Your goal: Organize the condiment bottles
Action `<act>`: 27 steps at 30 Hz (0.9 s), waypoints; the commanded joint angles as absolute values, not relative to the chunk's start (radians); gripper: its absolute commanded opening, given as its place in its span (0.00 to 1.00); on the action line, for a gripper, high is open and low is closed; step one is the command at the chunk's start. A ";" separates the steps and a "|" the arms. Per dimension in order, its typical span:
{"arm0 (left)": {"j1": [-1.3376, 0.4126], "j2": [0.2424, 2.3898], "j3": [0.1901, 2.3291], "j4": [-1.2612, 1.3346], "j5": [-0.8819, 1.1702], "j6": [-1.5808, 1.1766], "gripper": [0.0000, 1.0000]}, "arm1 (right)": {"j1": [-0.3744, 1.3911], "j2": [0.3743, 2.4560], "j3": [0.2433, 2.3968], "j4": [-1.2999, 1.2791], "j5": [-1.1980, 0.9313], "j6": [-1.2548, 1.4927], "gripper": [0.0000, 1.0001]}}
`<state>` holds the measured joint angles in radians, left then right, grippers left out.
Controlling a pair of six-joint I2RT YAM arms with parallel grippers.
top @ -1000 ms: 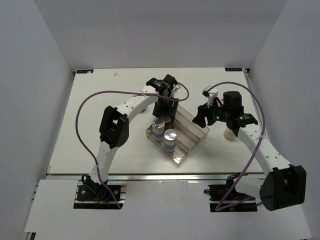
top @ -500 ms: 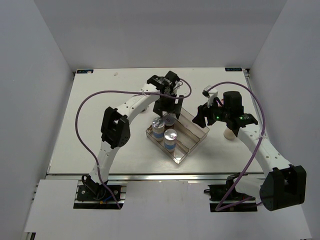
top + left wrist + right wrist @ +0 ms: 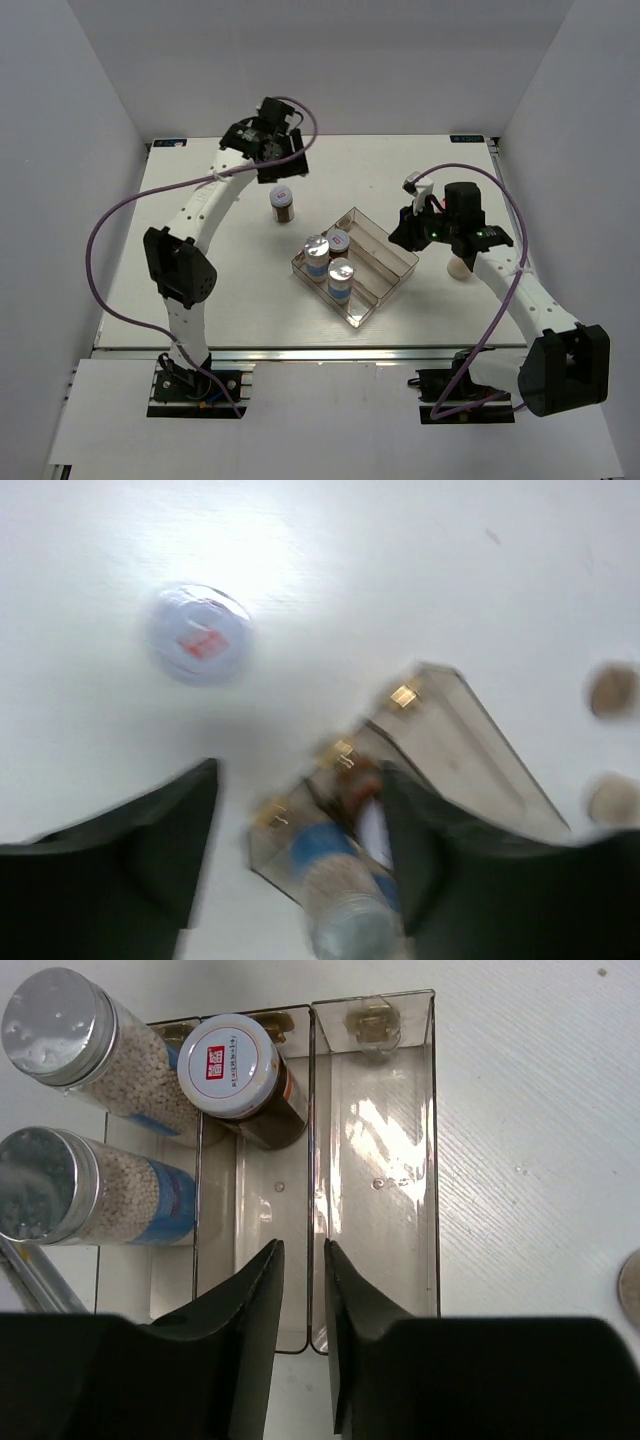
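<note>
My left gripper [image 3: 283,165] is open and empty, high over the table's far left; in its blurred wrist view [image 3: 300,780] the jaws stand wide apart. A brown jar with a red-marked lid [image 3: 283,200] [image 3: 198,635] stands alone on the table below it. The clear tray [image 3: 385,262] holds two silver-capped blue-label jars [image 3: 317,250] [image 3: 341,272] in its left lane and a second brown jar [image 3: 339,239] [image 3: 232,1065] in the middle lane. My right gripper [image 3: 408,228] [image 3: 302,1247] hovers over the tray's near end, jaws a narrow gap apart, holding nothing. A cream jar [image 3: 459,266] stands beside the right arm.
The tray's right lane [image 3: 380,1210] holds nothing. In the left wrist view two blurred round jars [image 3: 612,690] [image 3: 612,800] sit right of the tray. The right arm covers the table beside the cream jar. White walls close in the table on three sides.
My left gripper left the brown jar standing in the tray's middle lane and swung up and away to the far left. The right gripper barely moved.
</note>
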<state>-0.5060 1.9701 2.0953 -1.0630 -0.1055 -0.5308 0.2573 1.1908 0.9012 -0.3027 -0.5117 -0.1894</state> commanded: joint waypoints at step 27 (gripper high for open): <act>-0.400 2.264 2.157 -1.108 -0.202 -0.502 0.97 | 0.253 1.235 0.974 -0.278 -0.499 -0.160 0.59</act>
